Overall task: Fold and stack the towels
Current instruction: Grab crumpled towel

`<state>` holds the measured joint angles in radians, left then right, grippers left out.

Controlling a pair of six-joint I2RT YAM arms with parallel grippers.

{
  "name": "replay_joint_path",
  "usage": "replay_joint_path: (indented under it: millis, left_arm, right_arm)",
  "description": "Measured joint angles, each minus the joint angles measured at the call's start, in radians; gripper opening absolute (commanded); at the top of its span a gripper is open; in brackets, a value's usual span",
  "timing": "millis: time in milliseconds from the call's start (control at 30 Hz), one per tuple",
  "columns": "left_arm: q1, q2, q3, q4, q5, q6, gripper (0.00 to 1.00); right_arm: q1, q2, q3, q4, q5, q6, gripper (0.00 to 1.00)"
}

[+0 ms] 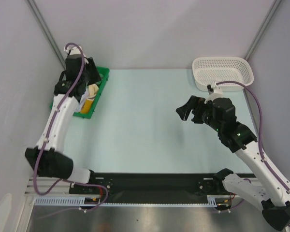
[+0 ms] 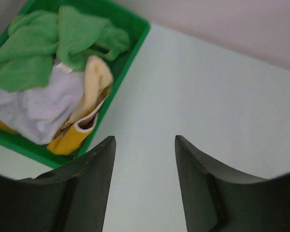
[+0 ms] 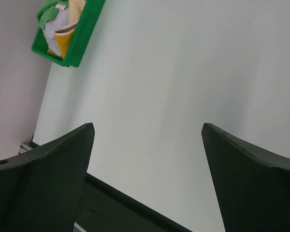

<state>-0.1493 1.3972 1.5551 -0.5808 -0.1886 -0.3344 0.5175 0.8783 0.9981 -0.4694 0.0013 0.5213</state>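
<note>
A green bin (image 2: 130, 53) at the table's far left holds crumpled towels: a green one (image 2: 48, 38), a pale lilac one (image 2: 36, 106), a cream one (image 2: 96, 79) and a yellow one (image 2: 70, 140). The bin also shows in the top view (image 1: 102, 79) and in the right wrist view (image 3: 82, 38). My left gripper (image 2: 144, 145) is open and empty, above the table just beside the bin's near right edge. My right gripper (image 1: 189, 110) is open and empty, held above the right middle of the table.
A white mesh basket (image 1: 222, 71) stands at the far right. Grey walls close the left, back and right sides. A black rail (image 1: 150, 186) runs along the near edge by the arm bases.
</note>
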Motion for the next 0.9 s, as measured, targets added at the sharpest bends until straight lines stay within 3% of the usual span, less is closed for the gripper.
replay_joint_path:
  millis: [67,167,367,467,667,767,833,900]
  left_arm:
    - [0.082,0.107,-0.001,-0.014,0.021,-0.003,0.56]
    - [0.174,0.239,-0.012,-0.014,0.035,-0.005,0.64]
    - [0.301,0.436,0.032,0.013,0.036,-0.005,0.64]
    - [0.327,0.555,0.167,0.047,0.06,0.004,0.64]
    - [0.327,0.89,0.624,0.018,0.086,0.032,0.61]
    - [0.327,0.991,0.719,-0.008,0.091,0.047,0.48]
    - [0.328,1.034,0.737,-0.03,0.096,0.046,0.3]
    - [0.332,1.048,0.737,-0.058,0.105,0.048,0.19]
  right_arm:
    - [0.001,0.011,-0.015,0.021,-0.039,0.0,1.0]
    - [0.001,0.029,-0.034,0.041,-0.084,-0.003,1.0]
    - [0.003,0.063,-0.041,0.051,-0.114,-0.035,1.0]
    - [0.003,0.077,-0.041,0.061,-0.115,-0.053,1.0]
    - [0.003,0.107,-0.047,0.085,-0.114,-0.075,1.0]
    - [0.003,0.124,-0.047,0.089,-0.111,-0.092,1.0]
    - [0.002,0.135,-0.047,0.088,-0.104,-0.102,1.0]
    - [0.003,0.14,-0.047,0.088,-0.095,-0.108,1.0]
